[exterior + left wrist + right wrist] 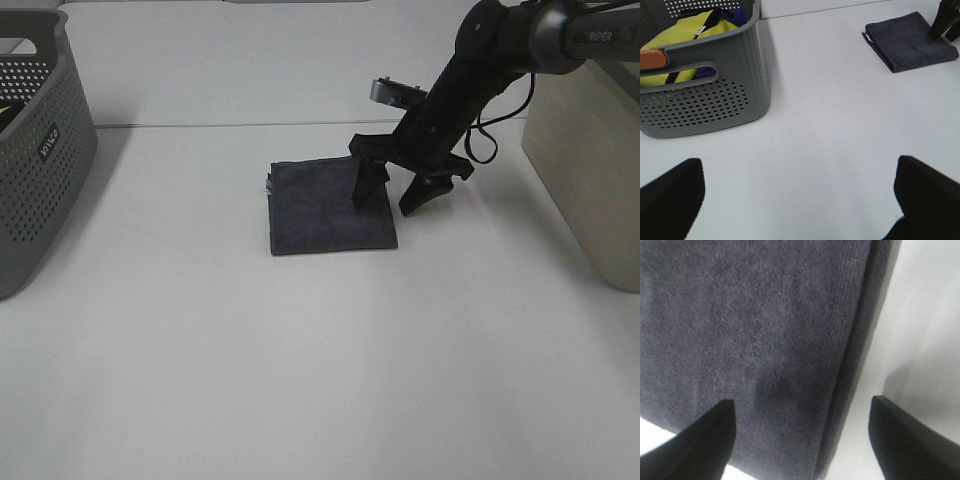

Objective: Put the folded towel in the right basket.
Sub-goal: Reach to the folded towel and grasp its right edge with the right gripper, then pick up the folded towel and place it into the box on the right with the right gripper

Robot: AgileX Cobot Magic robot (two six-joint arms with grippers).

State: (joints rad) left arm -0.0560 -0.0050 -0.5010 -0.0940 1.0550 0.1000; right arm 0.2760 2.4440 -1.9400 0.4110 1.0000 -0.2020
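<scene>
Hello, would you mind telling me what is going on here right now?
The right end effector is open and straddles the right edge of the folded towel, which lies flat on the table: one finger over the cloth, the other over bare table. Nothing is gripped yet. The beige right basket stands off to the right. The left end effector is open and empty, near the grey left basket.
</scene>
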